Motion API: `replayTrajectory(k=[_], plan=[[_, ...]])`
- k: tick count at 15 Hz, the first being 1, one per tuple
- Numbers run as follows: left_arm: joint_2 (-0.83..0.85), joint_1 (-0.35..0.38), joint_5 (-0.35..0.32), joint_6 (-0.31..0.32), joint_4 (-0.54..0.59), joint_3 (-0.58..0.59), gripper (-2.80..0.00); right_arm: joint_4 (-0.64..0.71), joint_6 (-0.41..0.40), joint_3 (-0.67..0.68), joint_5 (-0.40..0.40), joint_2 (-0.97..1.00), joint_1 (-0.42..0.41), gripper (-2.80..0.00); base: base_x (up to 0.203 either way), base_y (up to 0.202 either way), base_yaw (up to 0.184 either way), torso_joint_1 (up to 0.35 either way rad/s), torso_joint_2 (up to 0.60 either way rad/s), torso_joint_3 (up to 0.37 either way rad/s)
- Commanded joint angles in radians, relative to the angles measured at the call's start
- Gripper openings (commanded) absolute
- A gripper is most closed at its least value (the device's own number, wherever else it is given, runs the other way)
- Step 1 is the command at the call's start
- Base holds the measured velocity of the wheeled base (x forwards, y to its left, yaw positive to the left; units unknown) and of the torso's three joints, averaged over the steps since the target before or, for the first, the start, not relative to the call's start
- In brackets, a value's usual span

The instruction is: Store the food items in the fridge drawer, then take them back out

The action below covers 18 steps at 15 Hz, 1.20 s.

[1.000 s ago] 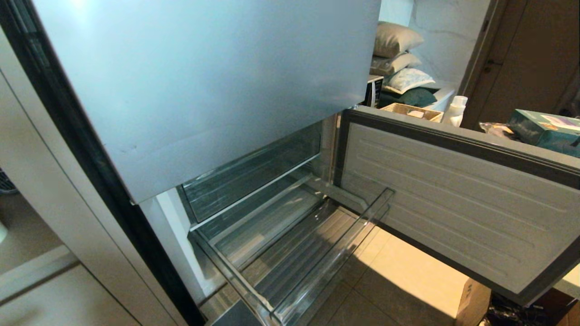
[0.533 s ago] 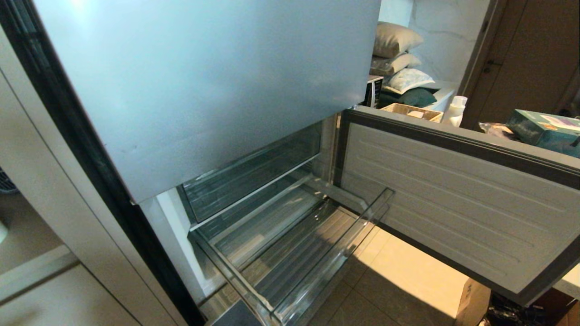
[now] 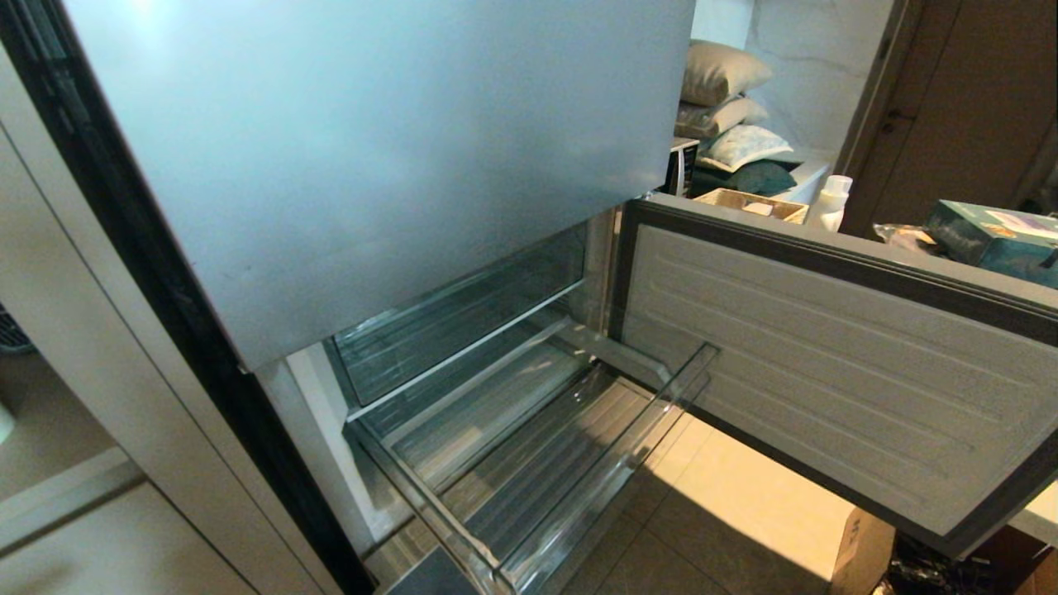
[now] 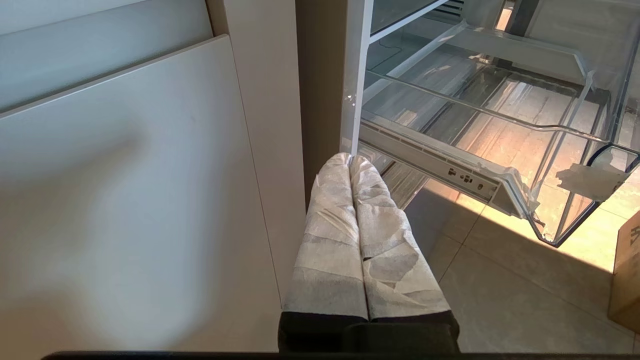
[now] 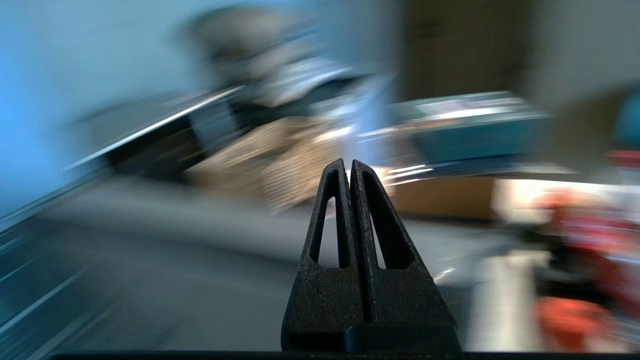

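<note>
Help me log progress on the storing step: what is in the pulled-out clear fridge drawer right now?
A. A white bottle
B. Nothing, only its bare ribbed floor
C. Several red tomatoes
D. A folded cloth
B: in the head view the fridge drawer stands pulled out and only its ribbed clear floor shows, and the left wrist view likewise shows no food in it.

You have the fridge drawer pulled out over the tiled floor, its ribbed bottom bare. A cardboard box stands on that floor nearby.
</note>
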Motion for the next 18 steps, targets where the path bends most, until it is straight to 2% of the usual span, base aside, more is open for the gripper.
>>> replayTrajectory(k=[1, 3, 4, 5, 7, 12, 18], plan=[[0.001, 0.000, 0.000, 0.000, 0.000, 0.002, -2.80, 0.105, -0.046, 0.012, -0.147, -0.125, 0.383, -2.80, 0.000, 0.000, 0.000, 0.000, 0.00, 0.000], [0.001, 0.000, 0.000, 0.000, 0.000, 0.002, -2.80, 0.194, -0.072, 0.051, -0.282, -0.145, 0.617, -2.80, 0.000, 0.000, 0.000, 0.000, 0.00, 0.000], [0.001, 0.000, 0.000, 0.000, 0.000, 0.002, -2.80, 0.225, -0.070, 0.100, -0.333, -0.127, 0.688, -2.80, 0.000, 0.000, 0.000, 0.000, 0.00, 0.000], [0.001, 0.000, 0.000, 0.000, 0.000, 0.002, -2.80, 0.233, -0.052, 0.137, -0.358, -0.077, 0.722, -2.80, 0.000, 0.000, 0.000, 0.000, 0.00, 0.000], [0.001, 0.000, 0.000, 0.000, 0.000, 0.002, -2.80, 0.183, 0.005, 0.211, -0.365, 0.052, 0.730, -2.80, 0.000, 0.000, 0.000, 0.000, 0.00, 0.000], [0.001, 0.000, 0.000, 0.000, -0.001, 0.002, -2.80, -0.022, 0.157, 0.330, -0.313, 0.385, 0.728, -2.80, 0.000, 0.000, 0.000, 0.000, 0.00, 0.000], [0.001, 0.000, 0.000, 0.000, 0.000, 0.002, -2.80, -0.217, 0.271, 0.344, -0.200, 0.735, 0.721, -2.80, 0.000, 0.000, 0.000, 0.000, 0.00, 0.000]])
